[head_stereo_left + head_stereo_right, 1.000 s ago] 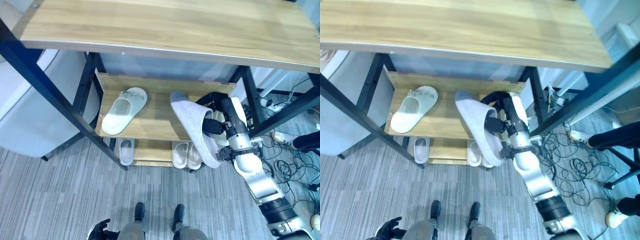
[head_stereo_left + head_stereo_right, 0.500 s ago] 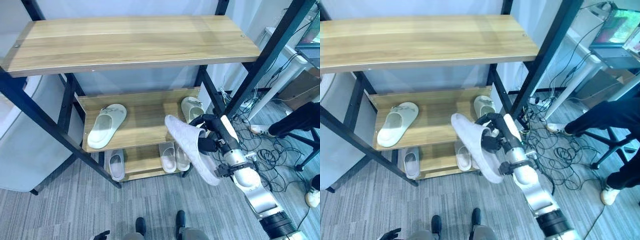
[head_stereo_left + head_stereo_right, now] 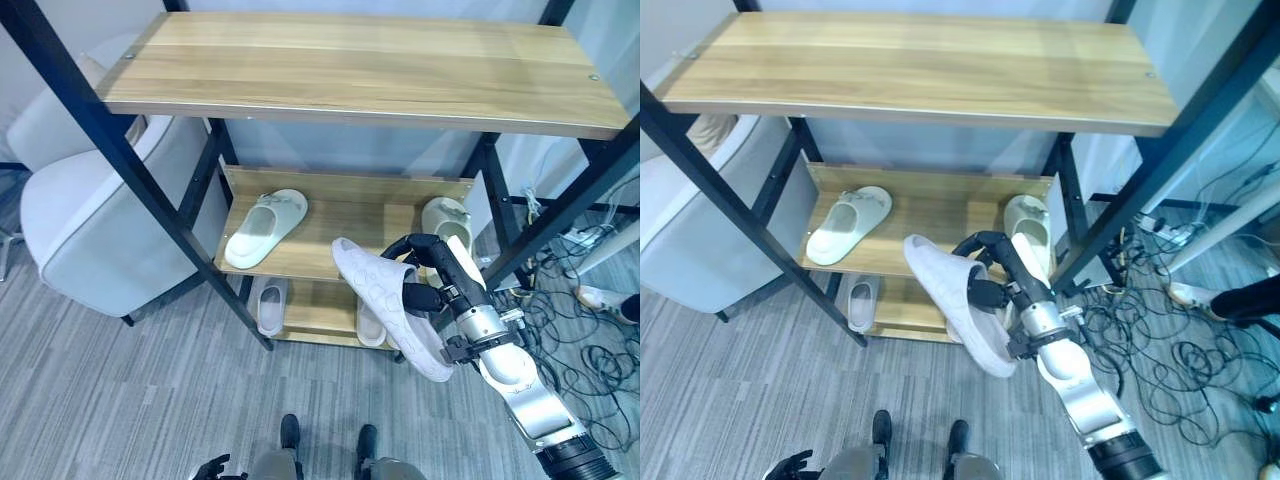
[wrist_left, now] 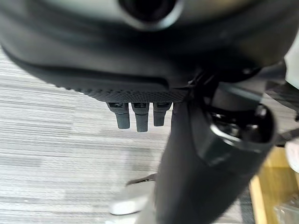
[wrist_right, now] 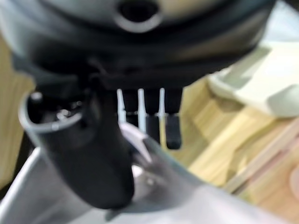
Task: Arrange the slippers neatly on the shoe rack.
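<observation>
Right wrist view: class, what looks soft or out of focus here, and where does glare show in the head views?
Right wrist view: the right robot hand and held grey slipper are blurred. Left eye view: pale sheen along the top shelf; slipper is sharper.

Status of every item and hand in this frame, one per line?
Pale grey quilted slipper: held in the air before the rack, foot opening outward.
Right hand: shut on it.
Light green slipper: lying on the middle shelf, left.
Second light green slipper: middle shelf, right end.
Left hand: idle, near the floor.
</observation>
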Controlling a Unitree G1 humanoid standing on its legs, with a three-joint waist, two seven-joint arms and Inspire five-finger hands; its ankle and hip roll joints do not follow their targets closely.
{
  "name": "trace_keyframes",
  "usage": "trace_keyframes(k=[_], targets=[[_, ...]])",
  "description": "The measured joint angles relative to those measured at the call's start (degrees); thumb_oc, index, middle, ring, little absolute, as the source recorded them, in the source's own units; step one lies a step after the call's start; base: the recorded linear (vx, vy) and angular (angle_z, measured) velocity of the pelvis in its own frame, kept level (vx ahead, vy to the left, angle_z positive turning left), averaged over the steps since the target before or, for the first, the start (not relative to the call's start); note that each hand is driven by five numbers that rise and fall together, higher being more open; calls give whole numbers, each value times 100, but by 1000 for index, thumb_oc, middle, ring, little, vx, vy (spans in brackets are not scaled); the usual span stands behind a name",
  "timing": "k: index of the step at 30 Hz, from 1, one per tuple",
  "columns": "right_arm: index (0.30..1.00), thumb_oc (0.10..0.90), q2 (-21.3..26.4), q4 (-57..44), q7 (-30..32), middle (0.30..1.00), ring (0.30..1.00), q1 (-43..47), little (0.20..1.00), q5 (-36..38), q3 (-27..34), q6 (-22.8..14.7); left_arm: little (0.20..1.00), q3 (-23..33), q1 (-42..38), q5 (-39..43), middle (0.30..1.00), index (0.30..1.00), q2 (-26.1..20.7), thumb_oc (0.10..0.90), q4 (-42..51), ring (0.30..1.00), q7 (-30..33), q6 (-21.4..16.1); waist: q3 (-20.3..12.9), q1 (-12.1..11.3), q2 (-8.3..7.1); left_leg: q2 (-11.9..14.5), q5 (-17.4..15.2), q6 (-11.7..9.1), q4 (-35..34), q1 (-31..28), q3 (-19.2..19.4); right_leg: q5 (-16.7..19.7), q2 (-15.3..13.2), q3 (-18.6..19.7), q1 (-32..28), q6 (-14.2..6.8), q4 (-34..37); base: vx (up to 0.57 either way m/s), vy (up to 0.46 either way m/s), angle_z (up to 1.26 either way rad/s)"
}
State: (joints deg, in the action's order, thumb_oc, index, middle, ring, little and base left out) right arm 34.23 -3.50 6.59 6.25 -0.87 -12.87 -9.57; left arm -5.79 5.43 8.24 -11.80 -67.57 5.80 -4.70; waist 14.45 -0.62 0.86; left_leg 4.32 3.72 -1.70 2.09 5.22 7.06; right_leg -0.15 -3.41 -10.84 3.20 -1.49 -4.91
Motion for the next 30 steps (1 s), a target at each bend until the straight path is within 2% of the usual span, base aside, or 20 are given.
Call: trace_keyframes(k=[7,12,18,20,22,29,30], targets=[[300,400,-44,-6,11,300,300,-21,300,15,120,-1,900,-94,-72,-154,900,900,-133,800,5,900,117,3,52,155,-241,-176,9,38,-111,-52,-122,-36,-189,-42,49,-65,-72,43,269,9],[300,400,-164,-13,19,300,300,17,300,-30,215,5,900,-163,-125,-170,900,900,-213,800,-1,900,111,2,68,154,-332,-317,8,136,-140,-103,-97,-65,-290,64,66,-133,-103,-18,260,-3],[300,400,-379,-13,9,300,300,56,300,-107,63,9,900,5,-128,-162,900,900,-342,800,-4,900,106,-2,185,148,-543,-396,-103,269,-145,-313,310,-31,-357,501,135,-260,-273,-23,163,-33],[300,400,-352,-12,8,300,300,-29,300,-107,79,11,900,33,-128,-161,900,900,-392,800,16,900,99,-4,221,165,-597,-427,-133,257,-164,-361,332,-22,-370,544,128,-286,-299,18,81,-13],[300,400,-344,-12,-1,300,300,-88,300,-105,77,10,900,33,-123,-159,900,900,-416,800,66,900,87,-10,224,150,-616,-434,-93,252,-249,-435,349,-67,-342,649,143,-364,-305,-11,21,-7],[300,400,-342,-18,1,300,300,-92,300,-96,85,8,900,28,5,-133,900,900,-411,800,278,900,76,-9,218,66,-582,-285,57,65,-338,-470,269,-15,-116,618,-24,-274,-77,-14,-68,5],[300,400,-335,-36,6,300,300,-179,300,-75,163,7,900,23,6,-137,900,900,-382,800,345,900,79,-4,210,103,-550,-247,89,24,-222,-376,141,-17,-69,561,-100,-257,10,-81,-52,46]])
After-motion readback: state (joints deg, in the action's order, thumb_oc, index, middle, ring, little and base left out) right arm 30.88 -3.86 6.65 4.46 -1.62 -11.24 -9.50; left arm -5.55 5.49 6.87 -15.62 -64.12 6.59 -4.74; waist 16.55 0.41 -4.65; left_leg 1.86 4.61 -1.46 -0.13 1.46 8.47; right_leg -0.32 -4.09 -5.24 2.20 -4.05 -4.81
